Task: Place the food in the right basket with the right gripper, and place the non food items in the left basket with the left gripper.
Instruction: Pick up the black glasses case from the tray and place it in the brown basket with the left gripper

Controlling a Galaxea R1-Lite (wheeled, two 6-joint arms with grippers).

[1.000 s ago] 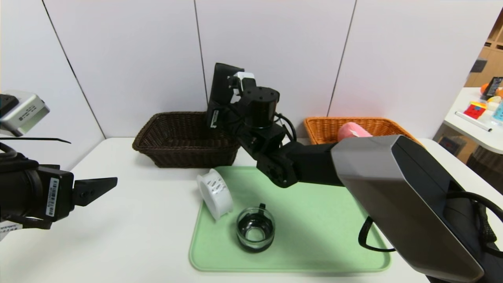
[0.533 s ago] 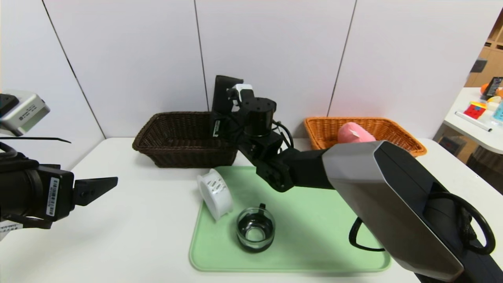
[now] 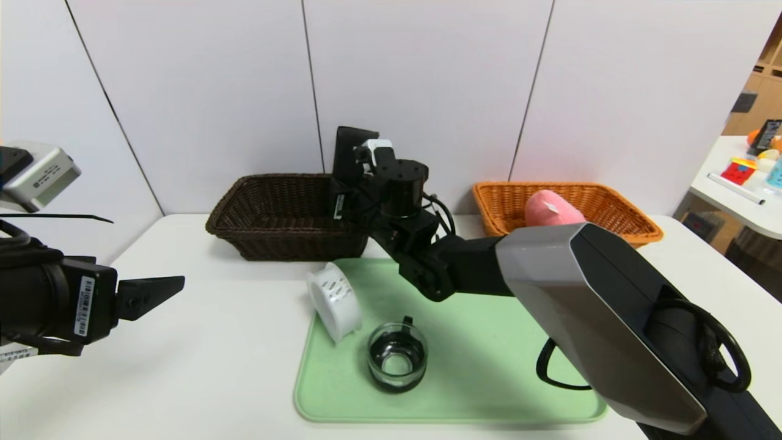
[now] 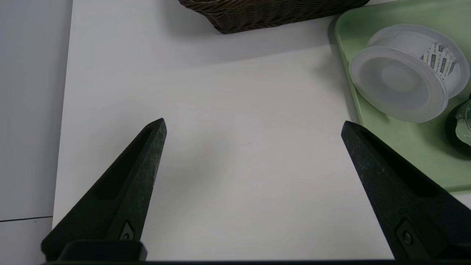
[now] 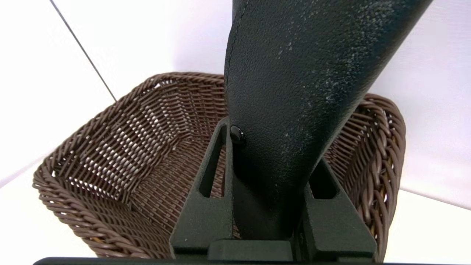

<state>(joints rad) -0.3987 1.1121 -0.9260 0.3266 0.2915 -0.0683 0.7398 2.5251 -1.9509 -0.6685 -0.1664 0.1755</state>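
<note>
Clamping the right pincer [image 5: 270, 154] on the long black case [image 5: 294, 73], long axis upright, directly above the left basket [image 5: 92, 221], near its right end. Idling the left pincer [image 4: 254, 123], spread wide, in front of that basket.

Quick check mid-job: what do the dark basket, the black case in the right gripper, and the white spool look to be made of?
Dark basket: woven wicker, brown strands, slight sheen. Black case, clamped by the right gripper over that basket: pebbled, matte, leather-like, with a stitched seam; probably synthetic. White spool: smooth translucent plastic, with a printed label.
</note>
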